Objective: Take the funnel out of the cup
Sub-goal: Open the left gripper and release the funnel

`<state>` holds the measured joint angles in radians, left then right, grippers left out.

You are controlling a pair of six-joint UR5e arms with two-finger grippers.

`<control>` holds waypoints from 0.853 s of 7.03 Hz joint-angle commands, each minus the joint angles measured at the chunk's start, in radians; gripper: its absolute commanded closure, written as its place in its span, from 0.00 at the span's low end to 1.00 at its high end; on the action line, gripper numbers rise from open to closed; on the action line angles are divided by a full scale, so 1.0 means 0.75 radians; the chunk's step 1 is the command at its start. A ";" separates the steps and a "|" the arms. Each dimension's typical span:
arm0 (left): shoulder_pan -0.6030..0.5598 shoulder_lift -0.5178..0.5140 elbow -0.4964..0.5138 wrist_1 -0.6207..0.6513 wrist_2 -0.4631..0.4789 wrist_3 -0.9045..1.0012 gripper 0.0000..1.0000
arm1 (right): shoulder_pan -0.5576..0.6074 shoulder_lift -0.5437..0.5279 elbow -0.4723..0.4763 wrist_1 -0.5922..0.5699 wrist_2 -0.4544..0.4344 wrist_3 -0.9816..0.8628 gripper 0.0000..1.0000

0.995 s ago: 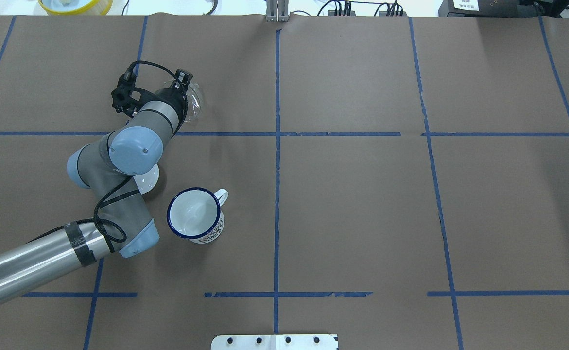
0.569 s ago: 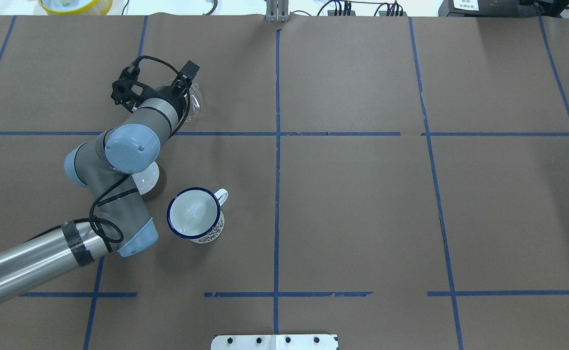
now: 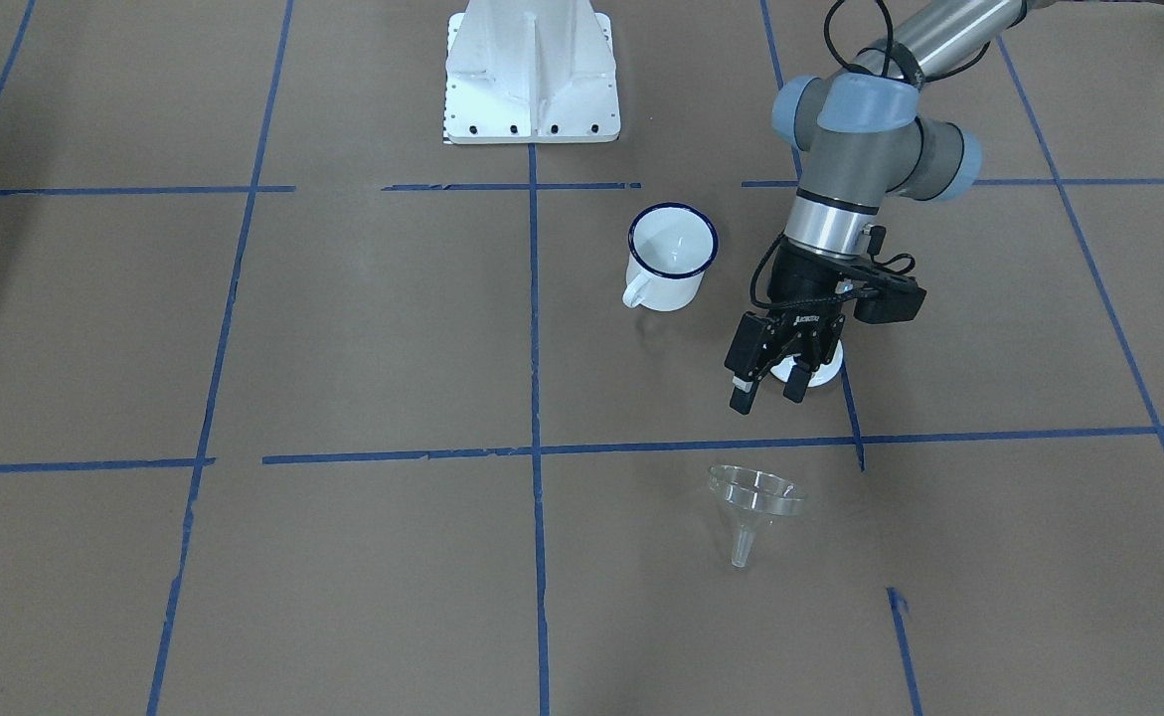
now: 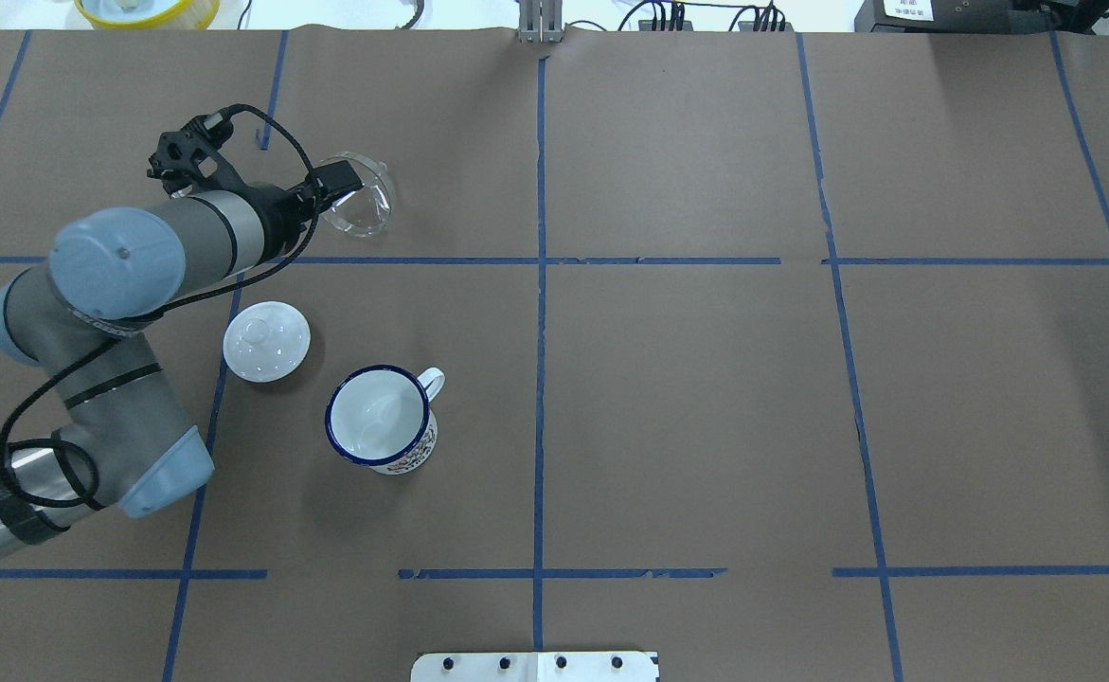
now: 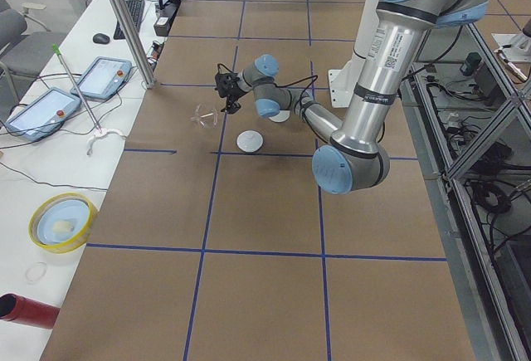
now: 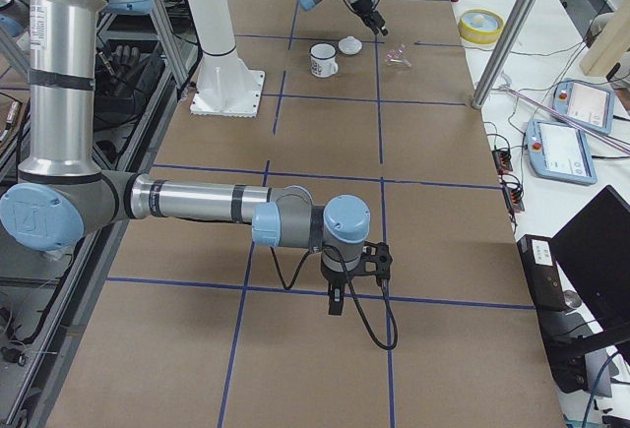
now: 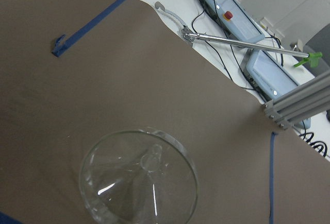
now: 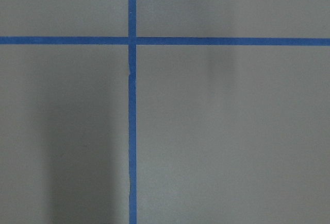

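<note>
Silver-grey left arm (image 3: 845,159), pale-blue joint caps (image 3: 860,101), black gripper (image 3: 768,396).

The left gripper (image 3: 767,396) pulled back from over the funnel (image 4: 365,201) toward 9 o'clock in the overhead view and ended at its 9 o'clock side, while the arm's elbow (image 4: 114,262) swung the same way, uncovering the white knobbed lid (image 4: 267,341) it had half hidden.

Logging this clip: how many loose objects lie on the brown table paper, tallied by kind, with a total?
Clear funnel: 1
Enamel mug: 1
White knobbed lid: 1
Total: 3
</note>
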<state>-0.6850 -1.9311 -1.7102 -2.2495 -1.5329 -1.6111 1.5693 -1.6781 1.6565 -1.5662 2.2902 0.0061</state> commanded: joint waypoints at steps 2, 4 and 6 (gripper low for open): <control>-0.056 0.083 -0.154 0.325 -0.306 0.479 0.00 | 0.000 0.000 0.000 0.000 0.000 0.000 0.00; -0.046 0.082 -0.141 0.507 -0.333 0.667 0.00 | 0.000 0.000 0.000 0.000 0.000 0.000 0.00; -0.038 0.080 -0.056 0.492 -0.335 0.700 0.00 | 0.000 0.000 0.000 0.000 0.000 0.000 0.00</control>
<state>-0.7164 -1.8690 -1.7938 -1.8795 -1.7810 -1.1053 1.5693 -1.6782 1.6567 -1.5662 2.2902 0.0061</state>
